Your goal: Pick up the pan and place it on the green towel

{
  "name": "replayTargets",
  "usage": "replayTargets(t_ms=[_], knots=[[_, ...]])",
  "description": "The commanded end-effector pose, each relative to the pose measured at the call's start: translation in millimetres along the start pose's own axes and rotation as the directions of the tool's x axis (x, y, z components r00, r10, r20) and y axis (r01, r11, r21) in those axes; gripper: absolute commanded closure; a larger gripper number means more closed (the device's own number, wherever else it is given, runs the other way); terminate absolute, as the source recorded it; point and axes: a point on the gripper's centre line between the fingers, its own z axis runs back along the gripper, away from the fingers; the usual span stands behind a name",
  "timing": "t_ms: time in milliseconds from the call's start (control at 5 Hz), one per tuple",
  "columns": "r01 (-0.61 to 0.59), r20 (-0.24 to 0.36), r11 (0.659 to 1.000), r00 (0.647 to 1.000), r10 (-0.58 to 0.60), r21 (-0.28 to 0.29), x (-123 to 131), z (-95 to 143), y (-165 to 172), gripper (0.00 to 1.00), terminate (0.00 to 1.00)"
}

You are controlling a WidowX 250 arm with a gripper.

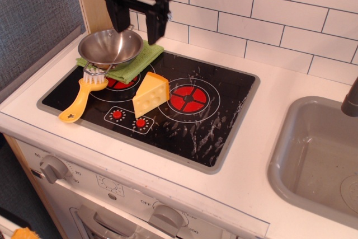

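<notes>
Two black fingers of my gripper (pixel 138 22) hang spread wide apart with nothing between them, raised in front of the white tiled wall (pixel 263 9) and above the back right part of the green towel (pixel 133 62). I hold nothing. The pan (pixel 110 48) sits on the green towel, to the lower left of my fingers and clear of them; its shiny bowl covers most of the cloth, so only the towel's right side and front edge show around it. One thin wire handle of the pan pokes out at the front, over the white bristles of a yellow brush (pixel 85 97), which lies slanted on the black cooktop (pixel 207 121) with its handle pointing toward the front left corner. A yellow cheese wedge (pixel 151 94) stands on the cooktop just right of the brush and in front of the towel, between the two red burner rings. The towel's back part lies on the white counter (pixel 279 99) while its front reaches onto the cooktop. Well apart on the right sits the grey sink basin (pixel 291 155). Along the front of the stove I see grey knobs (pixel 53 167).
</notes>
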Motion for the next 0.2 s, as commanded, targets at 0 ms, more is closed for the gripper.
replayTargets(t_ms=[0], knots=[[-0.001,0.061,1.0,0.998,-0.001,0.019,-4.5,24.5,0.0,0.0,1.0]])
